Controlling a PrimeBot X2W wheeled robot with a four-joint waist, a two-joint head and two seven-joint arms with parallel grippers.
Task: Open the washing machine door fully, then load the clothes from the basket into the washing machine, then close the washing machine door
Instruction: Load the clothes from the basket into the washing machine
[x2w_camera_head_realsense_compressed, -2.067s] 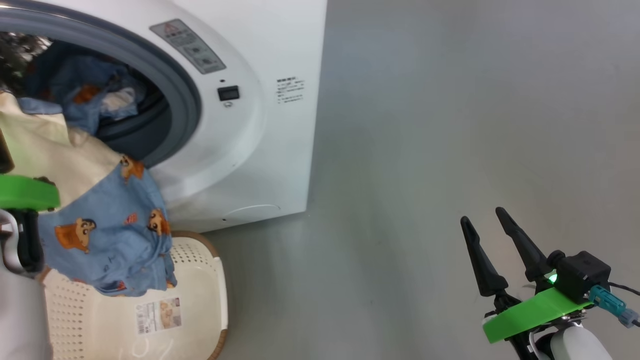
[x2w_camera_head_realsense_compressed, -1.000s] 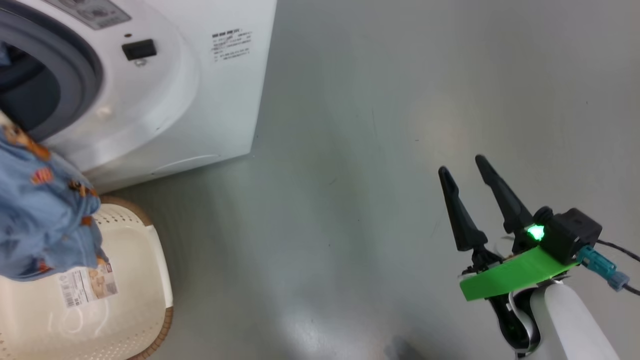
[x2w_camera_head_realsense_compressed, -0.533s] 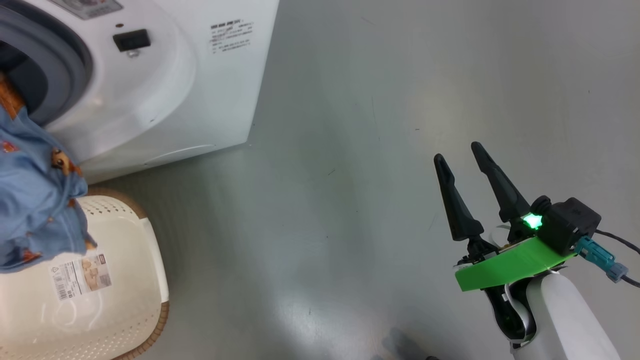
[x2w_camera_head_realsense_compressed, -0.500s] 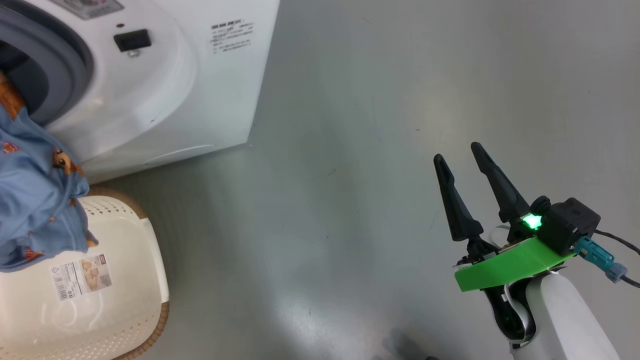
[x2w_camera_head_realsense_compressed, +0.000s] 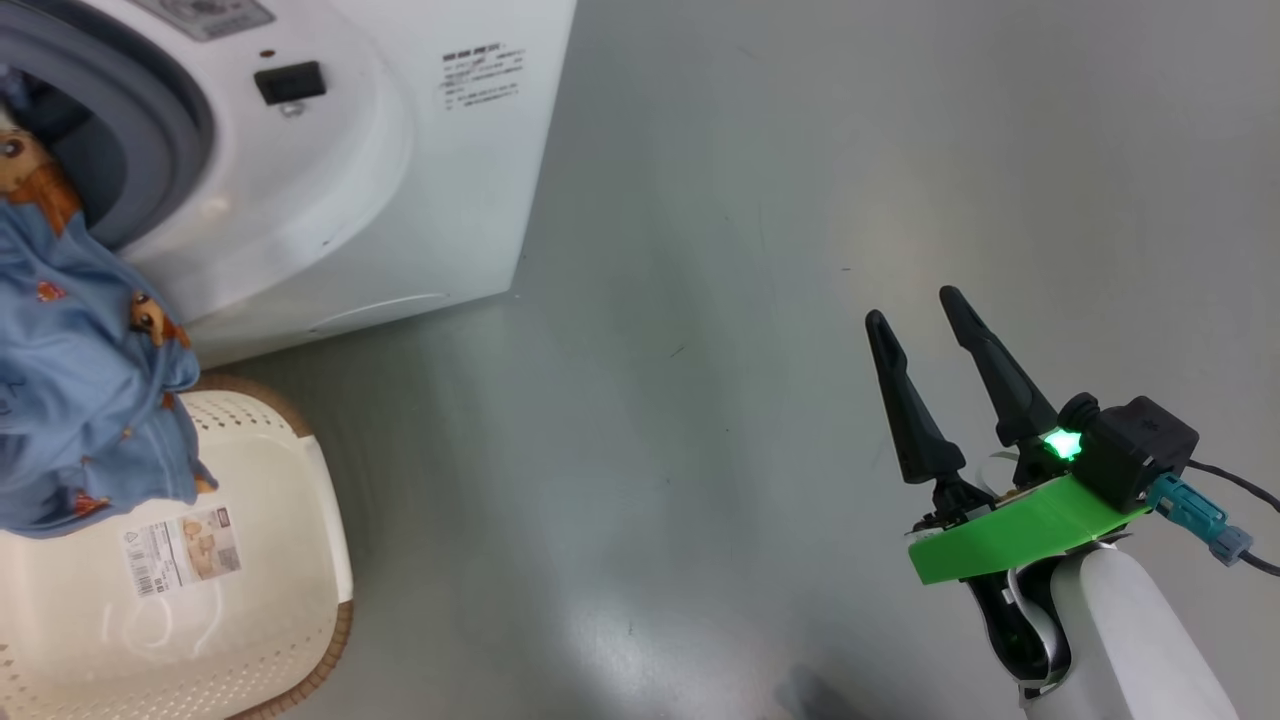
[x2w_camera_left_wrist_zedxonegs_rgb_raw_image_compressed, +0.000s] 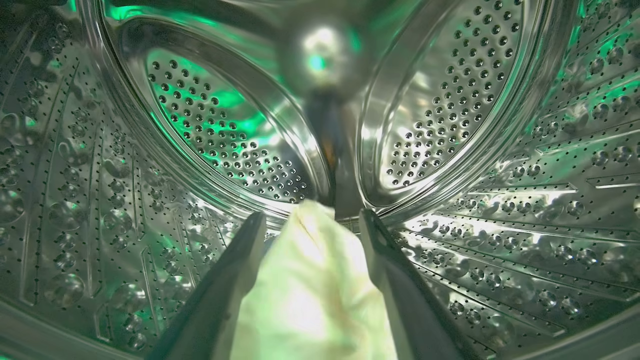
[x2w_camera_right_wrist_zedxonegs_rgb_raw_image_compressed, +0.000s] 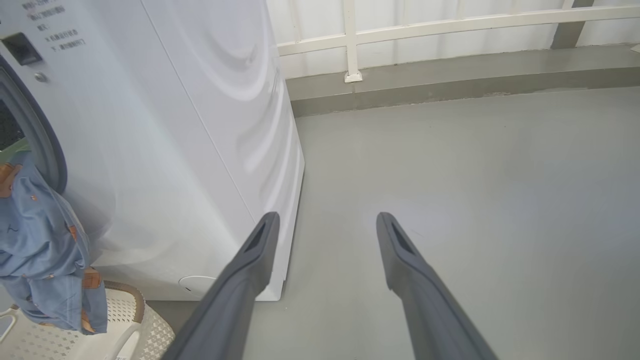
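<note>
The washing machine (x2w_camera_head_realsense_compressed: 420, 150) stands at the upper left with its grey gasket (x2w_camera_head_realsense_compressed: 150, 110) showing; its door is out of view. The clothes (x2w_camera_head_realsense_compressed: 80, 400), light blue with cartoon figures, hang from the opening down over the cream basket (x2w_camera_head_realsense_compressed: 300, 520) on the floor. In the left wrist view my left gripper (x2w_camera_left_wrist_zedxonegs_rgb_raw_image_compressed: 312, 215) is deep inside the steel drum (x2w_camera_left_wrist_zedxonegs_rgb_raw_image_compressed: 200, 150), jaws apart, with the garment's pale cream side (x2w_camera_left_wrist_zedxonegs_rgb_raw_image_compressed: 310, 290) lying between the fingers. My right gripper (x2w_camera_head_realsense_compressed: 912, 306) stands open over bare floor at the lower right, holding nothing. The right wrist view shows the same gripper (x2w_camera_right_wrist_zedxonegs_rgb_raw_image_compressed: 327, 216) beside the washing machine (x2w_camera_right_wrist_zedxonegs_rgb_raw_image_compressed: 175, 150), the clothes (x2w_camera_right_wrist_zedxonegs_rgb_raw_image_compressed: 40, 250) and the basket (x2w_camera_right_wrist_zedxonegs_rgb_raw_image_compressed: 125, 310).
Grey floor (x2w_camera_head_realsense_compressed: 700, 400) stretches to the right of the machine. A white railing (x2w_camera_right_wrist_zedxonegs_rgb_raw_image_compressed: 450, 22) above a low grey kerb (x2w_camera_right_wrist_zedxonegs_rgb_raw_image_compressed: 450, 75) closes the far side. A paper label (x2w_camera_head_realsense_compressed: 182, 550) lies inside the basket.
The head view has shifted, and the left arm has left it. The garment still hangs from the opening over the basket. The right gripper stays open and has barely moved.
</note>
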